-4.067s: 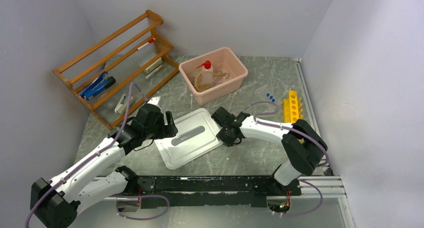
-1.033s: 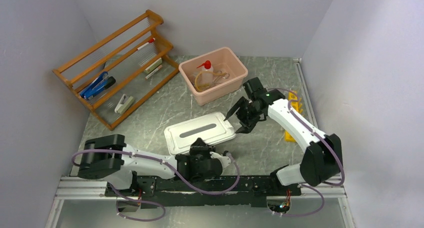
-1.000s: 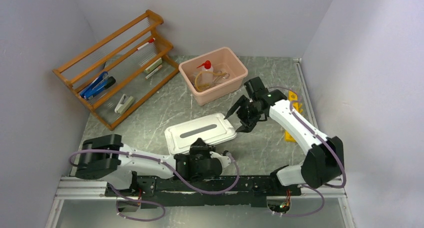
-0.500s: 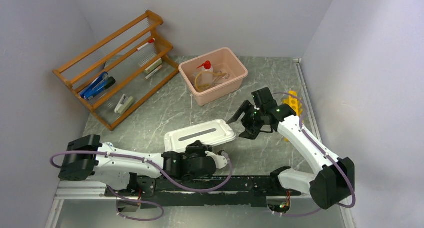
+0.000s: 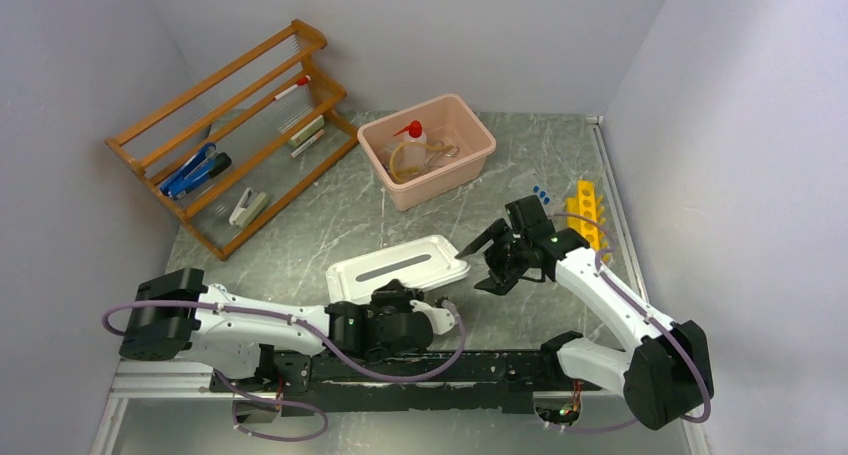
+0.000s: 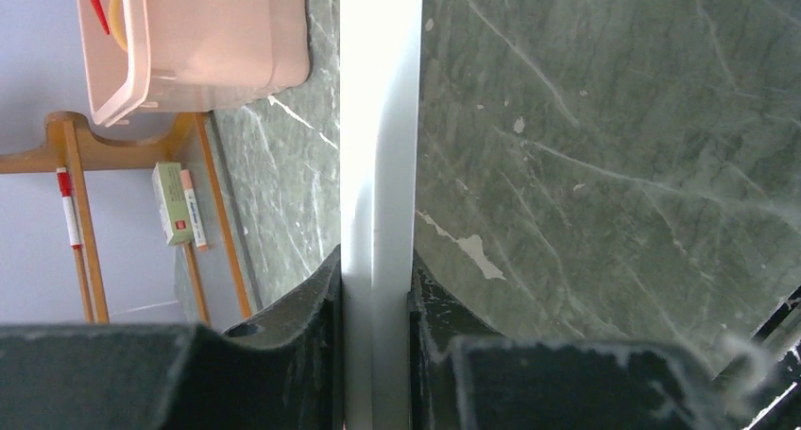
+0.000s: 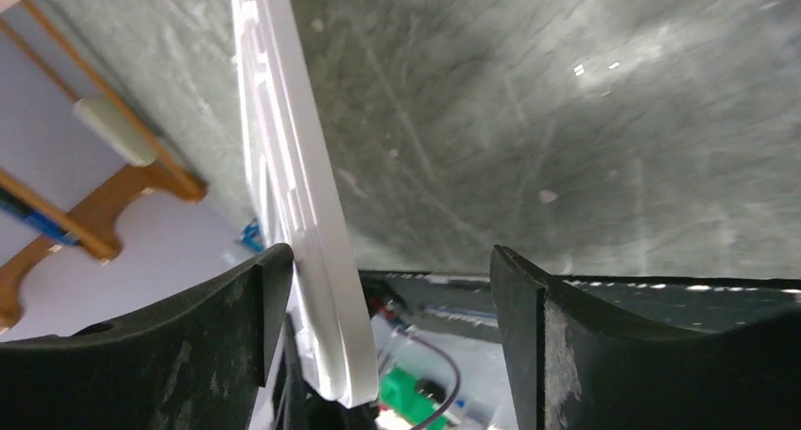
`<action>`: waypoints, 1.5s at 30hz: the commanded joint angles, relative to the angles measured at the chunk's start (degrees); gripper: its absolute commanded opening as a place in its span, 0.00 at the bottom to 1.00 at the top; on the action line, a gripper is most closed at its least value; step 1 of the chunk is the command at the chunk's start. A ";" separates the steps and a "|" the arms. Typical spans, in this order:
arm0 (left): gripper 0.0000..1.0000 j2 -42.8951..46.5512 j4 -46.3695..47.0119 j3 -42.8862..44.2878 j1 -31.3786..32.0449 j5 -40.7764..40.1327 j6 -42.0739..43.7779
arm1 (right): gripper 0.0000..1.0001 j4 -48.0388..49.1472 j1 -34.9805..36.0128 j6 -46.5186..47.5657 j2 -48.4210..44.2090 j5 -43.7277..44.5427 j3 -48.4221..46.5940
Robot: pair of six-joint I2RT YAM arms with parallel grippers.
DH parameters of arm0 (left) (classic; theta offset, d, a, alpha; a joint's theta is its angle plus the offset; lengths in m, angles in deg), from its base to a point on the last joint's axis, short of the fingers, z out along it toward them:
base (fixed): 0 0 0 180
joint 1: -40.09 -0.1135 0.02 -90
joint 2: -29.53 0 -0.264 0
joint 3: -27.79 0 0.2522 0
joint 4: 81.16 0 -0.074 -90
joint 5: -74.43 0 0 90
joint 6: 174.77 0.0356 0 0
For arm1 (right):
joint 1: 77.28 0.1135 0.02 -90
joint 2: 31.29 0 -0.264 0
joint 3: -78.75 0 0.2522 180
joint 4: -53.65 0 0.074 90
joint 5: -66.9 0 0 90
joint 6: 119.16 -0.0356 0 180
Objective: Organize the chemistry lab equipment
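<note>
White lid [image 5: 400,268] now tilted up; left claw [image 6: 376,302] clamps edge; right claw [image 5: 483,265] released.

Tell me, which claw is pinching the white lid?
The left gripper: its jaws are shut on the lid edge. The right gripper stands wide open, not pinching.

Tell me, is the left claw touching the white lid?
Touching. The left wrist view shows the left claw with both fingers pressed against the thin edge of the white lid, no gap on either side.
</note>
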 commanded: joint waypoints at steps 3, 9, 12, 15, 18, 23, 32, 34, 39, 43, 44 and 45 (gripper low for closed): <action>0.05 -0.60 3.59 1.87 -0.48 0.47 -3.60 | 0.71 12.74 0.52 -12.53 -2.94 -9.43 5.08; 0.05 0.23 5.39 1.63 -0.51 1.46 -3.15 | 0.42 21.29 0.66 -18.72 -2.47 -12.28 9.00; 0.05 1.05 5.87 1.44 -0.47 1.96 -3.59 | 0.27 22.84 0.67 -19.18 -1.96 -12.36 8.47; 0.23 2.24 6.03 1.34 -0.60 2.56 -4.63 | 0.08 23.08 0.61 -19.06 -1.63 -12.54 7.42; 0.59 5.15 4.27 2.23 -0.82 4.97 -6.85 | 0.00 19.92 0.52 -16.19 -1.49 -12.25 4.91; 0.93 17.13 2.33 4.55 -2.08 30.61 -8.80 | 0.00 10.20 0.28 -8.94 -2.21 -11.67 -1.00; 0.96 19.56 0.18 20.16 -11.54 32.42 -18.81 | 0.00 8.03 -0.15 -2.15 -7.88 -9.43 -6.35; 0.96 16.62 -3.38 25.90 -14.95 30.17 -20.36 | 0.00 7.75 -0.18 0.08 -8.32 -10.04 -8.91; 0.96 6.79 -11.68 37.23 -27.68 29.54 -24.45 | 0.00 8.60 -0.17 4.19 -8.04 -12.02 -17.19; 0.92 1.06 -15.23 45.38 -38.54 36.77 -27.64 | 0.00 11.16 -0.27 7.17 -5.61 -12.70 -24.02; 0.93 0.45 -15.91 47.25 -40.69 37.78 -28.31 | 0.00 11.90 -0.26 7.88 -4.76 -12.76 -25.51; 0.93 -0.01 -16.58 49.13 -43.44 38.40 -29.16 | 0.00 12.44 -0.25 8.74 -3.62 -12.72 -27.20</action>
